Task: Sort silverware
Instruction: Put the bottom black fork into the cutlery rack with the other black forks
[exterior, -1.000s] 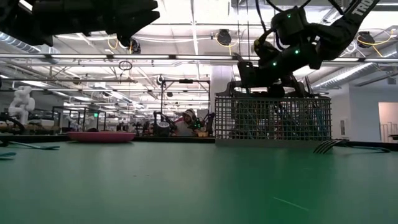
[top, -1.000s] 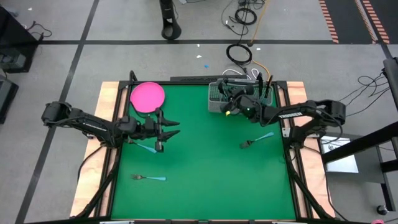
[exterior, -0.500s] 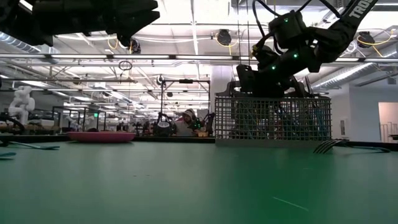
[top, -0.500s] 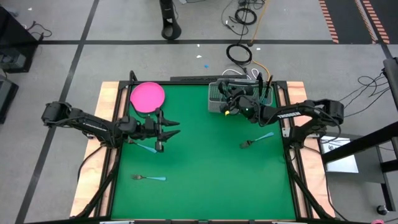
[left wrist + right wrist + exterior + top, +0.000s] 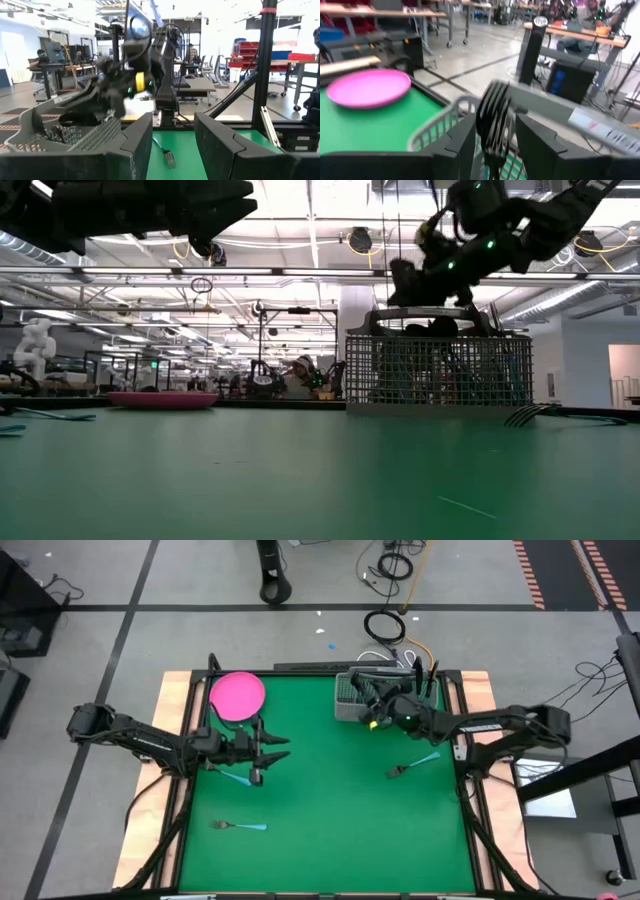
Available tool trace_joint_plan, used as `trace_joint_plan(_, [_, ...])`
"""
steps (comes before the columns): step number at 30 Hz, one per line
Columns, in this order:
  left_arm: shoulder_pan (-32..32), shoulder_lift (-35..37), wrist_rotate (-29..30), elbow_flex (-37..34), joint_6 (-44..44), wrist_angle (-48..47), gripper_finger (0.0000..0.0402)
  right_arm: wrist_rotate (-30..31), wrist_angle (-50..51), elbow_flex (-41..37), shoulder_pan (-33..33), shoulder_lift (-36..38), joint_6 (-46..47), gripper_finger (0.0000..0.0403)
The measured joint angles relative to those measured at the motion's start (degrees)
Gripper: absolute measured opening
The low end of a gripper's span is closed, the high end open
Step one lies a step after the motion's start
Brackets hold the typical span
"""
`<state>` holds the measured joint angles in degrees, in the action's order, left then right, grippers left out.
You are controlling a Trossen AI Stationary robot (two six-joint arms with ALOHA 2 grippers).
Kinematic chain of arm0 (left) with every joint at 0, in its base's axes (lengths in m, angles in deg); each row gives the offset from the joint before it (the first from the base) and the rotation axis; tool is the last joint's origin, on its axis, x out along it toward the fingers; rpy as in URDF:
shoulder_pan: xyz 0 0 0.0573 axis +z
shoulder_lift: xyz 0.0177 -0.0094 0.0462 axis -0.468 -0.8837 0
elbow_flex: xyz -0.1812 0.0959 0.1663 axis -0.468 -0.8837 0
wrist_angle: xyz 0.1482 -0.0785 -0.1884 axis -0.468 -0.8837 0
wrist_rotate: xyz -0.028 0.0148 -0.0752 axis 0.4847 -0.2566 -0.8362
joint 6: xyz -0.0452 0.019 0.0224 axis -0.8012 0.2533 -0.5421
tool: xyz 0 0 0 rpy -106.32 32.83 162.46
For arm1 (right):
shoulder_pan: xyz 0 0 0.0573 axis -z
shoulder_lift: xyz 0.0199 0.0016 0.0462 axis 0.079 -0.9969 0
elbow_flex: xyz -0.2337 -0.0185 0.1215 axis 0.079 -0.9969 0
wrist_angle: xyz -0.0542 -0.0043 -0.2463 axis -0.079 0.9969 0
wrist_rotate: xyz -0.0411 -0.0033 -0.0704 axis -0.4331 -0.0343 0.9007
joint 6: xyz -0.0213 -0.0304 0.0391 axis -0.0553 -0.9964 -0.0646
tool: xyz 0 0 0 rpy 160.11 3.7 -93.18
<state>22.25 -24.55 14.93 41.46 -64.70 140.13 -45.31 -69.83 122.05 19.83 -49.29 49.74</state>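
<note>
Silverware is in four places. One fork (image 5: 492, 122) stands head-up between the right jaws (image 5: 492, 150), over the wire basket (image 5: 352, 700) at the far edge of the surface (image 5: 330, 810). The fork's tines rise above the fingers (image 5: 462, 145), which stand apart with a gap on each side of the fork; whether it is free of them cannot be told. Judged from this, the step in hand is the drop of that fork into the basket. The basket already carries several upright pieces.

Three pieces lie loose on the surface:
- a fork (image 5: 412, 764) on the near side of the right jaws, well apart from them;
- a piece (image 5: 234, 777) just beside the left jaws (image 5: 268, 753);
- a fork (image 5: 240, 826) well to the near side of the left jaws.

The left jaws are spread, hold nothing, and hover near the pink plate (image 5: 237, 695).

Next move, as a judgement: lift the right jaws clear of the basket rim once the fork has dropped, then carry them to the fork nearest them, align across its thin handle, and close low against the surface.
</note>
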Motion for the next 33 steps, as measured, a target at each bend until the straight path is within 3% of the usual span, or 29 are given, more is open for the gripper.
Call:
trace_joint_plan(4, [-0.1,0.0,2.0,1.0,0.7,-7.7,0.0148,-0.1,1.1,0.0,-2.1,5.4,-0.5,0.013])
trace_joint_plan(7, [-1.1,0.0,6.7,6.2,1.2,-25.9,0.0148,-1.5,1.2,0.0,-4.7,8.7,-0.5,0.013])
trace_joint_plan(12, [-4.3,0.0,11.3,19.0,-5.5,-60.6,0.0148,-12.8,1.3,0.0,-9.3,12.0,-0.5,0.013])
trace_joint_plan(16, [-6.3,0.0,11.0,26.0,-11.2,-85.7,0.0148,-20.1,1.2,0.0,-12.6,12.6,0.5,0.013])
trace_joint_plan(20, [-6.3,0.0,7.3,28.4,-19.9,-102.8,0.0148,-24.9,1.2,0.0,-15.6,11.1,1.2,0.013])
trace_joint_plan(26, [-5.1,-3.0,-0.6,27.2,-28.1,-116.1,0.0147,-29.2,-0.6,0.0,-18.7,5.8,-1.0,0.013])
trace_joint_plan(33, [-3.0,-12.9,-4.4,27.1,-25.4,-118.0,0.0147,-29.2,-1.4,0.0,-19.2,6.2,-1.9,0.013])
